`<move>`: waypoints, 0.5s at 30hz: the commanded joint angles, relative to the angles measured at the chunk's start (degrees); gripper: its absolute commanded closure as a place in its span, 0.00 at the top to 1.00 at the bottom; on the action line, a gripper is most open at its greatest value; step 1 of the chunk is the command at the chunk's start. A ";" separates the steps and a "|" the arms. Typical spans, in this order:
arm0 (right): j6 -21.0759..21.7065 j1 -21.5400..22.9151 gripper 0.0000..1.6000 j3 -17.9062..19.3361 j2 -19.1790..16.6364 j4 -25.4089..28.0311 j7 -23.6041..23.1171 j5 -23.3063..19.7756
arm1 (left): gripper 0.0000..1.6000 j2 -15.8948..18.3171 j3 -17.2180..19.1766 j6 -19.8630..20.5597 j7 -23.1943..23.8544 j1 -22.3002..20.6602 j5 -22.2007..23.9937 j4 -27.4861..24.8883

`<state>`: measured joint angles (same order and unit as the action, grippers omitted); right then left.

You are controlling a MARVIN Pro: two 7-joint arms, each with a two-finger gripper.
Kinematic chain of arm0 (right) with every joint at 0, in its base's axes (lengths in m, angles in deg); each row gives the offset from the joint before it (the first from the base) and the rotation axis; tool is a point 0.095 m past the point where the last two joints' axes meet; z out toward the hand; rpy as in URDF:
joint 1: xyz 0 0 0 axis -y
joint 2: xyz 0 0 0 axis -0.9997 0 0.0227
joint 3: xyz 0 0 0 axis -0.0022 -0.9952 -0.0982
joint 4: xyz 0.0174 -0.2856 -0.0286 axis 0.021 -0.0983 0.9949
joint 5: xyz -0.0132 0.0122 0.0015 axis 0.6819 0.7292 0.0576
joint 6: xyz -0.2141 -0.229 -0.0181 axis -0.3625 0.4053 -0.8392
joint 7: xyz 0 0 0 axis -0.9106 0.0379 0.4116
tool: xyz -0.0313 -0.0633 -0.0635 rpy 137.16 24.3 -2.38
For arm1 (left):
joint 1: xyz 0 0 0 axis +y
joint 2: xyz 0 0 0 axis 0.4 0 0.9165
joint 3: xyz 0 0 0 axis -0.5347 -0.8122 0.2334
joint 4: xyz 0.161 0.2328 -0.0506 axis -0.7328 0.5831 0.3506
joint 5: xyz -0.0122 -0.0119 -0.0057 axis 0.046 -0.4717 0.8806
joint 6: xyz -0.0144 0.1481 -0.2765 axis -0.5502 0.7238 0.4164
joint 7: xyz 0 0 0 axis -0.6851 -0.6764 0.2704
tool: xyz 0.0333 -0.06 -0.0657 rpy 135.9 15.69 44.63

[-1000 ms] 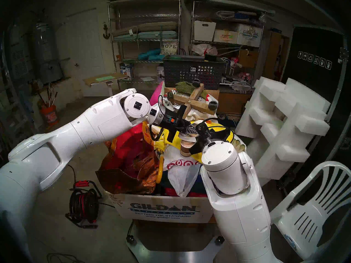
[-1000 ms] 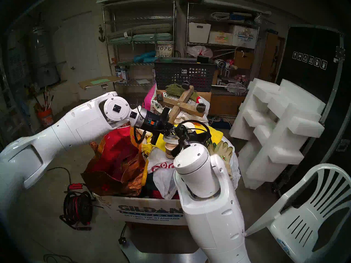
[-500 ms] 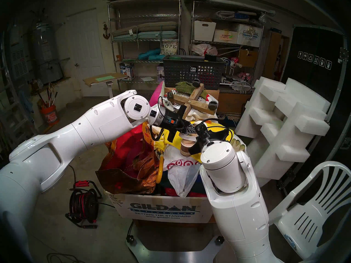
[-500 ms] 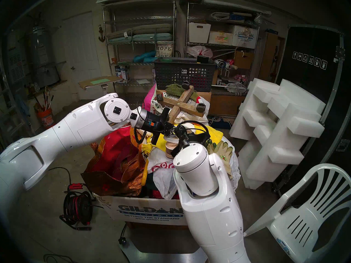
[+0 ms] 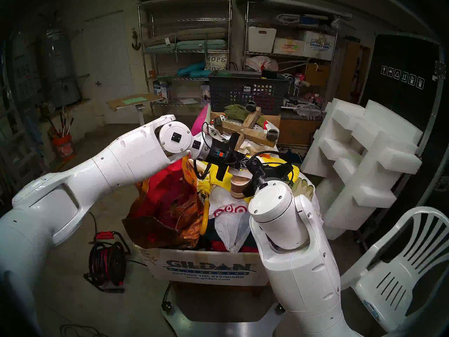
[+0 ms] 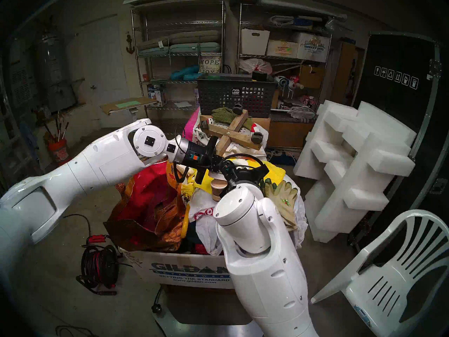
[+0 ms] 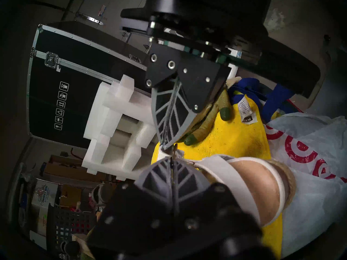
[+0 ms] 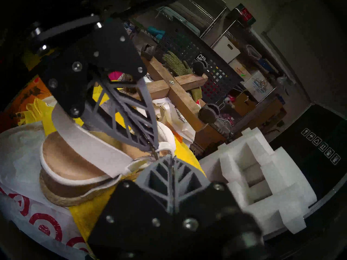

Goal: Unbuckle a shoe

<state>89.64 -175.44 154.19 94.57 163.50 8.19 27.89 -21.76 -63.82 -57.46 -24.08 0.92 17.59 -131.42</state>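
The shoe (image 5: 239, 185) is a wedge sandal with white straps, lying on a yellow cloth (image 7: 234, 141) on top of a heaped box; it also shows as the shoe (image 8: 75, 169) in the right wrist view. Its thin ankle strap (image 8: 165, 147) runs up to where both grippers meet tip to tip. My left gripper (image 7: 171, 161) is shut, with a thin piece of strap sticking out of its tips. My right gripper (image 8: 171, 158) is shut too, pinching the strap beside it. The buckle is hidden between the fingertips.
The Gildan cardboard box (image 5: 206, 268) holds a red bag (image 5: 167, 202) and a white bullseye bag (image 5: 228, 212). Behind stand a wooden cross with castors (image 5: 247, 129) and a black mesh basket (image 5: 247, 91). White foam blocks (image 5: 359, 159) and a plastic chair (image 5: 401, 268) stand to the right.
My right gripper has closed, and the right arm has shifted left towards the left gripper's tips. The left arm has hardly moved.
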 commanded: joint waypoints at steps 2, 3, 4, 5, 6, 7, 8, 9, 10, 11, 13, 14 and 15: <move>0.08 1.27 0.00 -3.35 -5.30 1.21 -2.15 6.51 | 0.00 0.46 1.22 -0.16 -0.47 -1.20 0.26 -0.73; 0.08 1.27 0.00 -3.35 -5.30 1.21 -2.15 6.51 | 0.00 0.46 1.22 -0.16 -0.47 -1.20 0.26 -0.73; 0.08 1.31 0.00 -3.50 -5.50 1.23 -2.64 7.20 | 0.00 0.50 1.21 -0.15 -0.45 -1.20 0.27 -0.77; 0.08 1.52 0.00 -4.14 -6.77 1.10 -3.18 8.75 | 0.00 0.56 1.19 -0.15 -0.37 -1.20 0.33 -0.81; 0.08 1.65 0.00 -4.21 -6.86 1.14 -3.78 9.23 | 0.00 0.60 1.17 -0.15 -0.31 -1.20 0.38 -0.84; 0.08 1.80 0.00 -4.22 -6.87 1.19 -4.27 9.54 | 0.00 0.64 1.15 -0.16 -0.27 -1.20 0.41 -0.85; 0.08 2.01 0.00 -4.21 -6.98 1.27 -4.84 9.80 | 0.00 0.67 1.09 -0.22 -0.10 -1.23 0.47 -0.82; 0.08 2.17 0.00 -4.21 -7.02 1.30 -5.27 10.08 | 0.00 0.70 1.00 -0.34 0.14 -1.29 0.56 -0.75; 0.08 2.38 0.00 -4.11 -7.08 1.38 -5.80 10.27 | 0.00 0.73 0.95 -0.42 0.16 -1.26 0.54 -0.73; 0.08 2.38 0.00 -4.11 -7.08 1.38 -5.80 10.27 | 0.00 0.73 0.95 -0.42 0.16 -1.26 0.54 -0.73; 0.08 3.10 0.00 -3.95 -6.92 1.51 -6.77 10.76 | 0.00 0.66 0.73 -0.61 0.58 -1.30 0.68 -0.47; 0.08 3.27 0.00 -3.93 -6.81 1.63 -7.10 10.92 | 0.00 0.64 0.59 -0.77 1.09 -1.39 0.91 -0.37; 0.08 3.36 0.00 -3.85 -6.62 1.78 -7.35 10.89 | 0.00 0.66 0.52 -0.86 1.10 -1.34 0.86 -0.40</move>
<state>89.58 -174.17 150.12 88.26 163.70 2.01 37.38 -21.17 -64.00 -57.90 -23.75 0.92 17.82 -131.99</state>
